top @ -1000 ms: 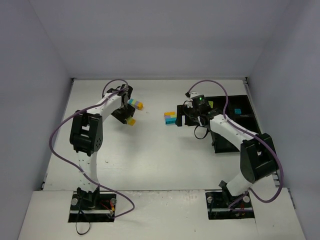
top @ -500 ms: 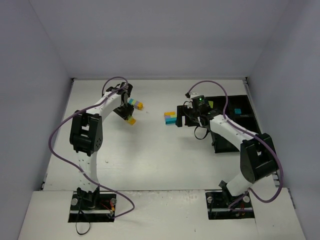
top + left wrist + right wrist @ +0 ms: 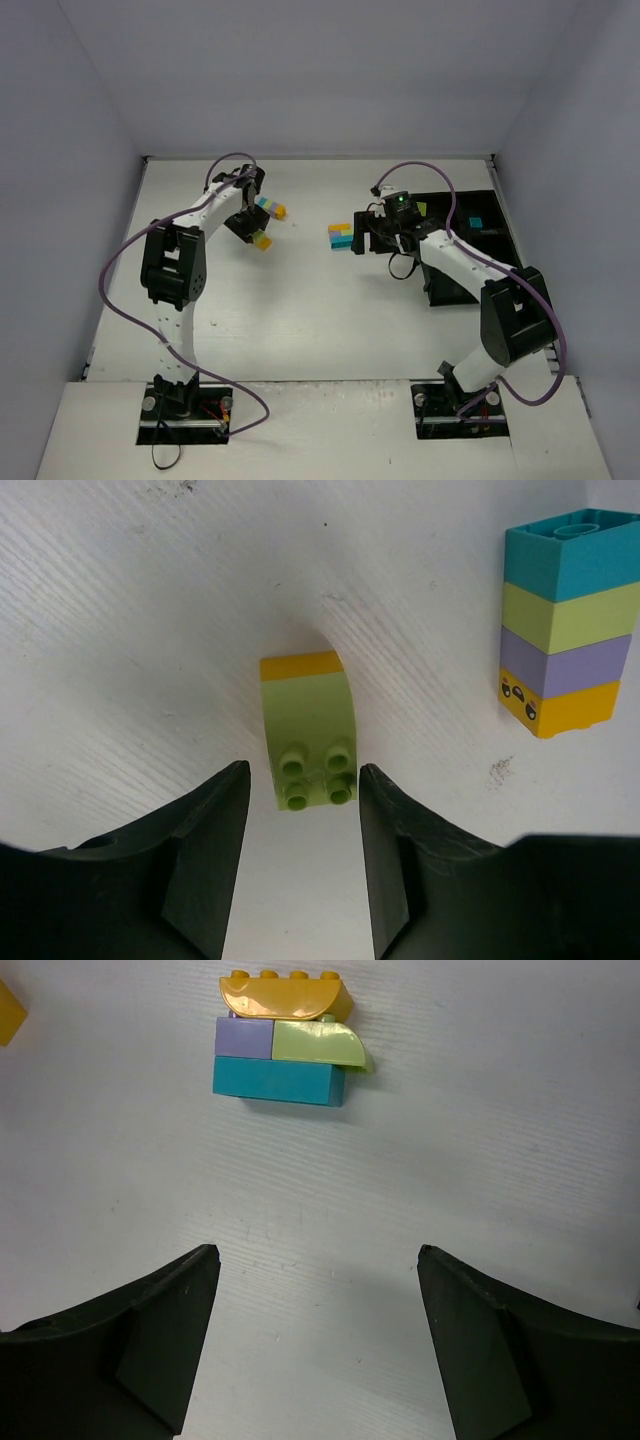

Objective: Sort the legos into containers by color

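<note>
In the left wrist view a lime green brick with an orange end (image 3: 308, 730) lies on the white table. Its studded near end sits between the tips of my left gripper (image 3: 303, 785), which is open around it with small gaps on both sides. A stack of cyan, lime, lavender and orange bricks (image 3: 565, 620) lies to its right. In the top view the left gripper (image 3: 246, 218) is at the far left by this brick (image 3: 262, 241) and the stack (image 3: 270, 207). My right gripper (image 3: 318, 1255) is open and empty, short of an orange, lavender, lime and cyan cluster (image 3: 285, 1040), which also shows in the top view (image 3: 340, 237).
The black compartment tray (image 3: 490, 205) lies at the far right, partly under the right arm, with a cyan brick (image 3: 476, 223) and a lime piece (image 3: 421, 207) in it. A yellow-orange piece (image 3: 8, 1010) shows at the right wrist view's left edge.
The left gripper has shifted slightly around the lime and orange brick. The right arm and the clusters have hardly moved.
</note>
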Tool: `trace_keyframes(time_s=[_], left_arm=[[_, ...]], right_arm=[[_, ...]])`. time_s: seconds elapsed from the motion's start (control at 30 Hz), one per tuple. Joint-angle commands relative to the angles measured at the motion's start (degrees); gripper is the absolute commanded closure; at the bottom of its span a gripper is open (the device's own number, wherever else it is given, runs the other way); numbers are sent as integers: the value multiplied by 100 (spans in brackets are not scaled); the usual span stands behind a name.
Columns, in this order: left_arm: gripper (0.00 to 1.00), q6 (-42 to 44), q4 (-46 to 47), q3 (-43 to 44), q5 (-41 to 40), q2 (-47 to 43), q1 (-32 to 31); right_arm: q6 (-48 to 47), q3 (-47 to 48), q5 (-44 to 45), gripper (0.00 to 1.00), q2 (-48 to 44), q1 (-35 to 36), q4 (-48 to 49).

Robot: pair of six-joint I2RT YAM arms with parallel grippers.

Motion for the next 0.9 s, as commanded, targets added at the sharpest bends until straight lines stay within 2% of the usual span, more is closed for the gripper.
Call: trace_keyframes(time_s=[0.0,0.4,0.53,0.57,0.67,0.87], left_arm=[[58,150,-208,407,-123,-2,47],[60,194,-384,566,-167,174,47],[74,255,-322,548,-184,77,47],[83,281,-314,548,-184,59,47],[97,404,-252,470,-184,-81,39],[100,1202,581,-92,61,-915,21]], right_arm=[[-11,-21,11,23,-351,31,232],[-37,-73,20,23,-421,22,224],[-29,-91,20,23,-413,22,233],[-37,-91,11,23,-413,22,224],[-28,-65,-16,23,-404,22,224],[-64,128,-393,23,-439,23,232]])
